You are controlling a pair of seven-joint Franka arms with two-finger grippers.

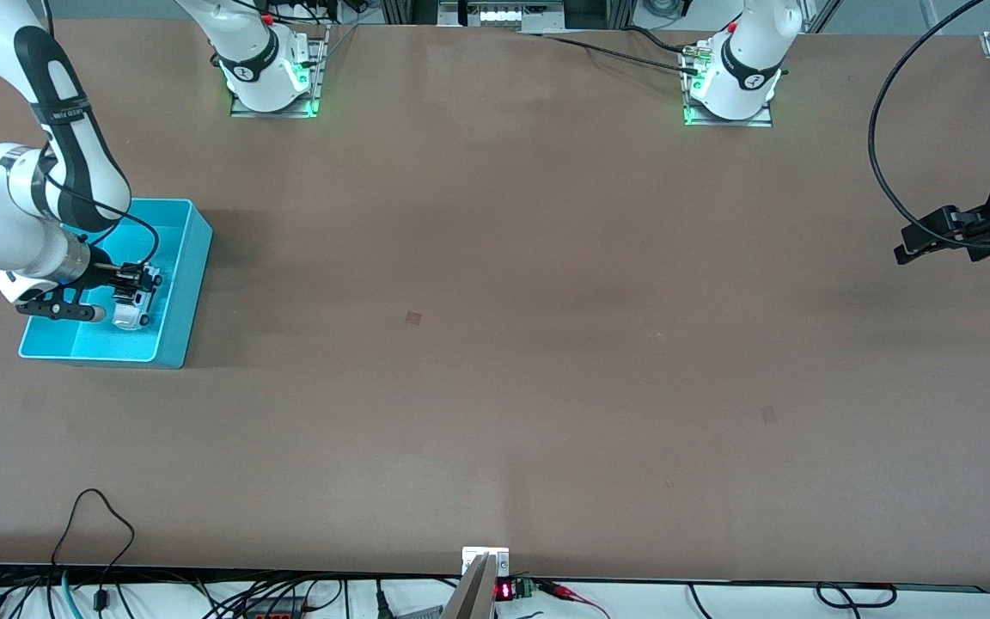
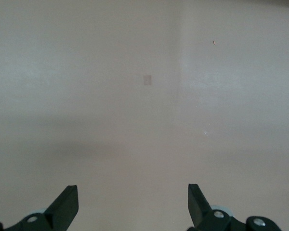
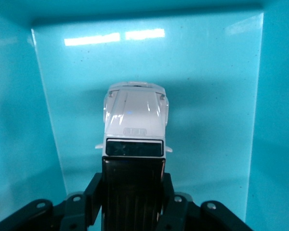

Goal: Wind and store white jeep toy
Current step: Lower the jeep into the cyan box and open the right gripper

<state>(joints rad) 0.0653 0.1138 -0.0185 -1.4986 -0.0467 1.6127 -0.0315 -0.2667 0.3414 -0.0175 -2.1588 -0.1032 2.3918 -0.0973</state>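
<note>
One white jeep toy (image 3: 134, 126) sits inside the single turquoise bin (image 1: 190, 284), pinched at its black rear section between the fingers of the right gripper (image 3: 133, 195), its white hood pointing toward the bin's wall nearer the front camera; whether its wheels touch the bin floor I cannot tell. That bin stands on the brown table (image 1: 495, 344) at the right arm's end, and it is the only container there. The left gripper (image 2: 133, 207) waits with its two fingers spread wide apart over bare tabletop at the left arm's end, holding nothing.
</note>
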